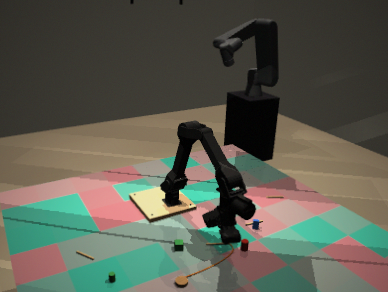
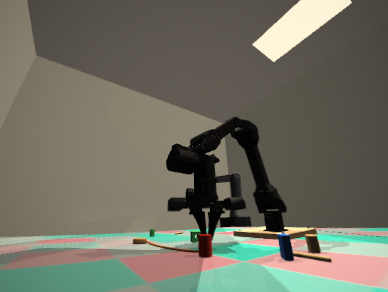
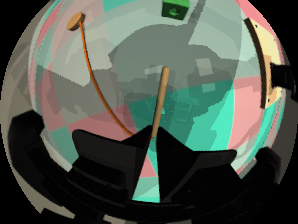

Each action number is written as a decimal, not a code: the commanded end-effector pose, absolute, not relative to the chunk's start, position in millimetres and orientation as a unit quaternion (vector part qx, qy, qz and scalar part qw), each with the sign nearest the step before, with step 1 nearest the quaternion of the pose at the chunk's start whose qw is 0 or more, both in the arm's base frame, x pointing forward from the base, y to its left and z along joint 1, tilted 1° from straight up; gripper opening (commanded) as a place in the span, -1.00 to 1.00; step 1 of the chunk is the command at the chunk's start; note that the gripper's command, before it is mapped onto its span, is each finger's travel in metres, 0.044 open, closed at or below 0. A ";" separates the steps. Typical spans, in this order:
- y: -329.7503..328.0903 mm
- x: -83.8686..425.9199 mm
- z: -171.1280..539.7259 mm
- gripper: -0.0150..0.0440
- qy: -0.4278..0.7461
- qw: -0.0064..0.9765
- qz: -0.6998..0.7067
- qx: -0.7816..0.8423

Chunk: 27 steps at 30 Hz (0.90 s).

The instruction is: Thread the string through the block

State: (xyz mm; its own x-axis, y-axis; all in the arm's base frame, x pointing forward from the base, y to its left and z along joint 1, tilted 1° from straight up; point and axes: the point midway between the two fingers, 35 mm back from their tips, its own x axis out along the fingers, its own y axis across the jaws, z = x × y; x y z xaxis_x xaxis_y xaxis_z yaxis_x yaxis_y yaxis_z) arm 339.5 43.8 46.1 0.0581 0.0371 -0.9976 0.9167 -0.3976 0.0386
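Observation:
My gripper (image 1: 231, 241) (image 2: 208, 235) (image 3: 154, 129) is shut on the stick at the string's end, low over the table. The stick (image 1: 215, 244) (image 3: 160, 100) sticks out from the fingertips, roughly level. The orange string (image 1: 218, 266) (image 2: 167, 247) (image 3: 93, 80) runs in a slack curve from the fingertips to the round button (image 1: 181, 281) (image 2: 139, 241) (image 3: 76, 21). The green block (image 1: 178, 245) (image 2: 194, 236) (image 3: 175, 9) stands apart from the stick's free end; its hole shows in the wrist view. The string does not pass through it.
A red cylinder (image 1: 244, 245) (image 2: 205, 246) stands close by the gripper. A blue cylinder (image 1: 256, 224) (image 2: 285, 247) is beside a loose stick (image 2: 317, 257). Other loose sticks (image 1: 275, 197) (image 1: 85, 255) and a green cylinder (image 1: 112, 276) lie farther off. The arm stands on a pale base board (image 1: 145, 202).

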 end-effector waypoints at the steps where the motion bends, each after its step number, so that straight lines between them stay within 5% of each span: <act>1: 39.1 337.4 46.0 -0.49 0.390 0.388 -0.565 0.616; 27: 6.2 325.1 44.7 -0.49 0.389 0.388 -0.566 0.615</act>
State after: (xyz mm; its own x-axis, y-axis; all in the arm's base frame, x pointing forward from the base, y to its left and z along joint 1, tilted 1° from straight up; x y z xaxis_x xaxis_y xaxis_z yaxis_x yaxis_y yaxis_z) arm 327.2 9.0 44.4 0.0555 0.0333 -0.9979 0.9165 -0.3983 0.0376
